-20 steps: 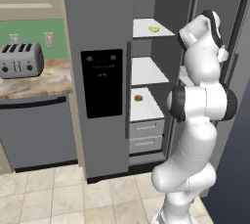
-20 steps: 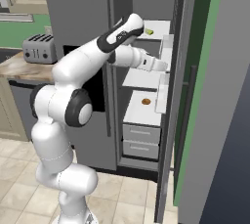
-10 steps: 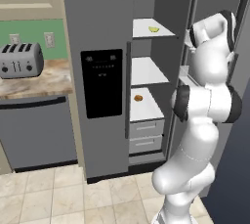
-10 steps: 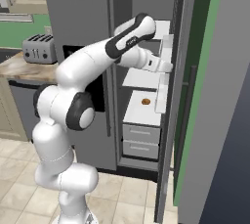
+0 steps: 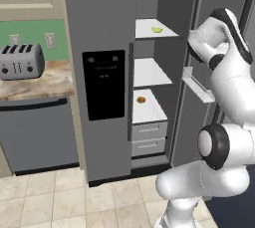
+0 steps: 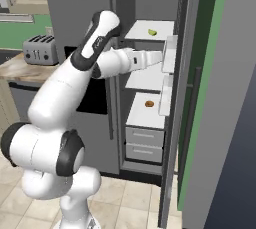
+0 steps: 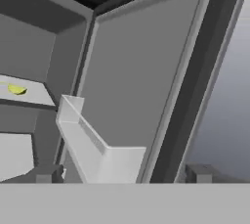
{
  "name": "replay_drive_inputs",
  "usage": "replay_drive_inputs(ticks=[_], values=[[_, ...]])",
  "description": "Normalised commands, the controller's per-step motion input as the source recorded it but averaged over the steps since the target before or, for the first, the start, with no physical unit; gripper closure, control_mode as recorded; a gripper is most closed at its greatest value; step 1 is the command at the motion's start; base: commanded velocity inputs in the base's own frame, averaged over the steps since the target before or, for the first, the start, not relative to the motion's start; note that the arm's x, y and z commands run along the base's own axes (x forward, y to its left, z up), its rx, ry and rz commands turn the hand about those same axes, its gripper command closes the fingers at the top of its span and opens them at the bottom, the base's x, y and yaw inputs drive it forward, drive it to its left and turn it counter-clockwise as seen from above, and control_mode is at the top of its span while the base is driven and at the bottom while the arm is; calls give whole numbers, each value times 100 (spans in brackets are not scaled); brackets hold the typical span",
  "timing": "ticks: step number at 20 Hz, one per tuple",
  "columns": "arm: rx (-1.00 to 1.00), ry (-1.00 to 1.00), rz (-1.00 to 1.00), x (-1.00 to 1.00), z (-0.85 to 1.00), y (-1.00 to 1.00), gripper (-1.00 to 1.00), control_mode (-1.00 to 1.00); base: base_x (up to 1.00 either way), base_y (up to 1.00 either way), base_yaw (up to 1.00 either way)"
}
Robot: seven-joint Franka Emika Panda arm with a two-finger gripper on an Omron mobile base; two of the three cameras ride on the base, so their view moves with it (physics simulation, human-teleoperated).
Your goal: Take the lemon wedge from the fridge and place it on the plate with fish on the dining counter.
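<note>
Fridge (image 5: 107, 33) with right door open. Lemon wedge (image 5: 157, 30) rests on the top shelf (image 6: 145, 34). End effector (image 7: 122, 171), fingers spread apart and empty, faces the door bin (image 7: 95, 145).

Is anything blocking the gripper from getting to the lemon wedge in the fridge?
Nothing visible blocks it. The fridge door stands open, and the lemon wedge lies alone on the top shelf. The gripper faces the door bin, with the wedge off to one side.
</note>
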Motion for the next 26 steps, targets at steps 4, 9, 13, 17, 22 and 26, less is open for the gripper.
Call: replay_drive_inputs(ticks=[4,9,13,17,22,26], values=[[-88,14,7,-71,10,100,-100,-100,0,0,0],[-96,33,10,-48,-12,100,-100,-100,0,0,0],[-87,54,13,-3,6,80,-100,-100,0,0,0],[-58,55,10,1,65,32,-100,-100,0,0,0],[-7,53,1,23,100,5,-100,-100,0,0,0],[17,53,-4,34,92,18,-100,-100,0,0,0]])
